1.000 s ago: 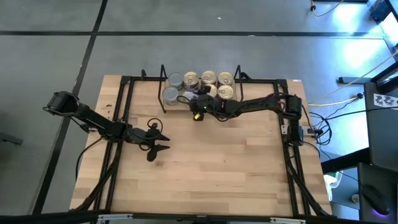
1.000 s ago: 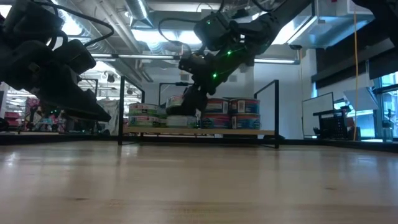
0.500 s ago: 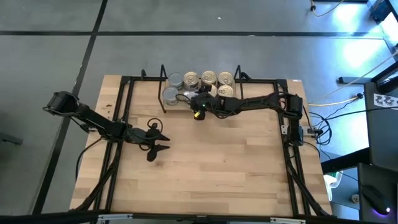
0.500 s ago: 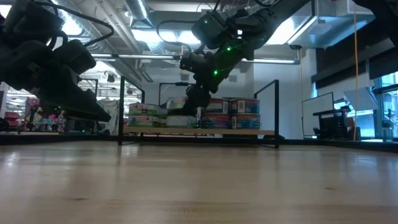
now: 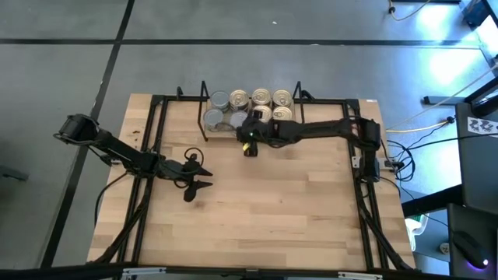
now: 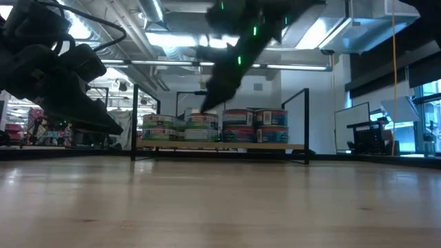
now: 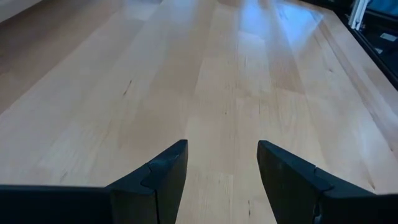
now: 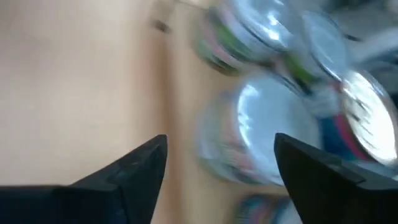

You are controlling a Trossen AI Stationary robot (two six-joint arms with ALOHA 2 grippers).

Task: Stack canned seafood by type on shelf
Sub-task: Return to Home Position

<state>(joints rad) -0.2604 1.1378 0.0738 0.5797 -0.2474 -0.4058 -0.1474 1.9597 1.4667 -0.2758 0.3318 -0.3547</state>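
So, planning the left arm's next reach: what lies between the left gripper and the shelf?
Only bare table, seen in the high view, between the left gripper and the shelf; the right gripper hangs by the shelf's front.

grey-topped cans (image 5: 212,118) | gold-topped cans (image 5: 261,98) | shelf (image 6: 289,145) pale wood, black frames

We see a light wooden table (image 5: 257,210) carrying the shelf (image 6: 220,146) along its far edge. On the shelf's board the cans (image 6: 238,127) stand two high. From above, the grey-silver tops (image 5: 219,99) cluster at one end and the pale gold tops (image 5: 282,98) fill the rest.
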